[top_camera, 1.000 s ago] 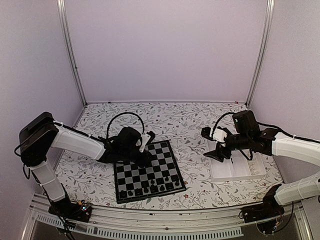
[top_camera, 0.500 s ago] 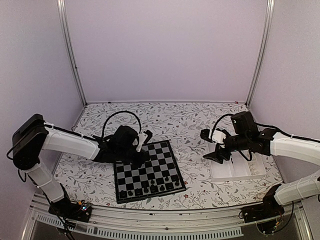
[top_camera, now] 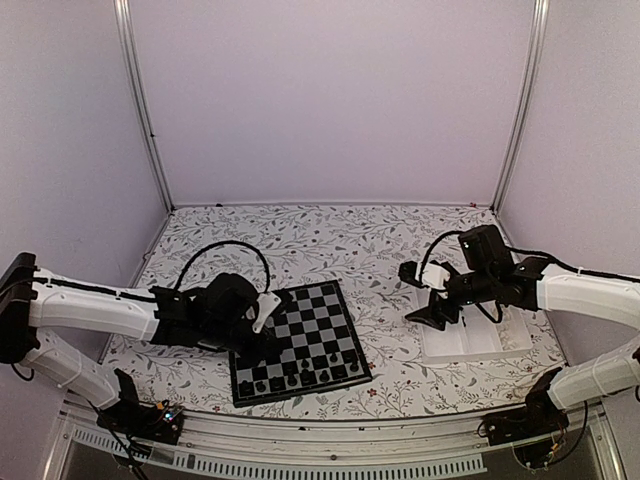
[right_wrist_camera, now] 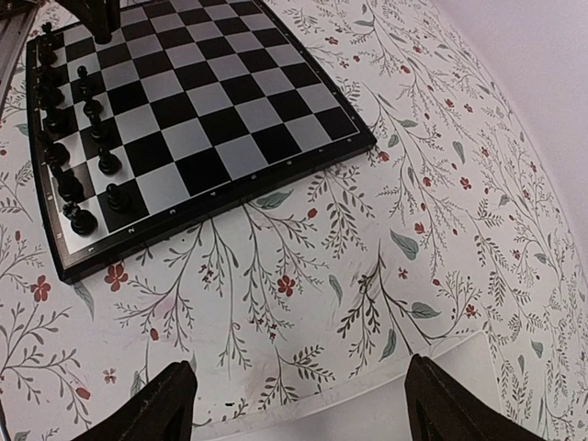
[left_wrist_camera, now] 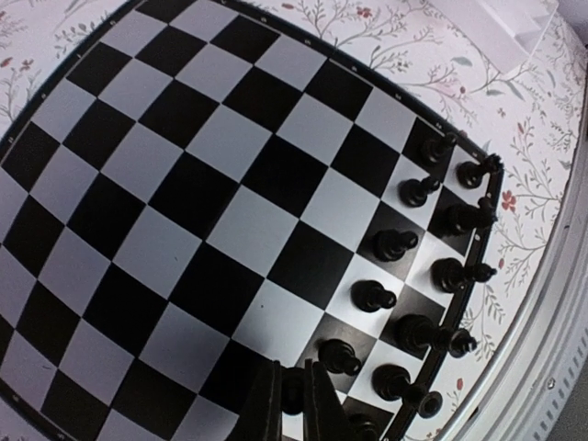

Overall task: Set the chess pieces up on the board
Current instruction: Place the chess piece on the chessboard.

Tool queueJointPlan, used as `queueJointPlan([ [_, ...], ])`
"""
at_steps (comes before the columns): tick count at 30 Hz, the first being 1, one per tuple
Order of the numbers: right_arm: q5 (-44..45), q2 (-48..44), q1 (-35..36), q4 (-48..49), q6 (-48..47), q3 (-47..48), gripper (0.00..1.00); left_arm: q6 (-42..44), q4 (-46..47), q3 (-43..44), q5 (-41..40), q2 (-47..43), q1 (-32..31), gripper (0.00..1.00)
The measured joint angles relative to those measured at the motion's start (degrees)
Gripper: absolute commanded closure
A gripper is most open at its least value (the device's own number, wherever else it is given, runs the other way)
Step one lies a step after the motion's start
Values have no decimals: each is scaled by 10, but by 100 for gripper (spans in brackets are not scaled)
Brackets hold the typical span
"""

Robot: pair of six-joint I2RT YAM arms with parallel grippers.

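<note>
Left gripper (left_wrist_camera: 292, 411), pinching a piece (left_wrist_camera: 292, 388), has moved toward the board's (left_wrist_camera: 230, 211) near-left corner for placement; right gripper (right_wrist_camera: 299, 375) is spread.

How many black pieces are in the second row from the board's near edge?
6. Five free pieces stand side by side from the board's right end. The sixth piece sits just past them, between the left gripper's fingers. The gripper may hide more.
</note>
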Motion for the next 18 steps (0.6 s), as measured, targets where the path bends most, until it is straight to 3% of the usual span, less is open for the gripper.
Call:
queueJointPlan([
  [18, 0, 11, 0, -5, -7, 0, 18, -29, -38, -20, 1, 13, -31, 97],
])
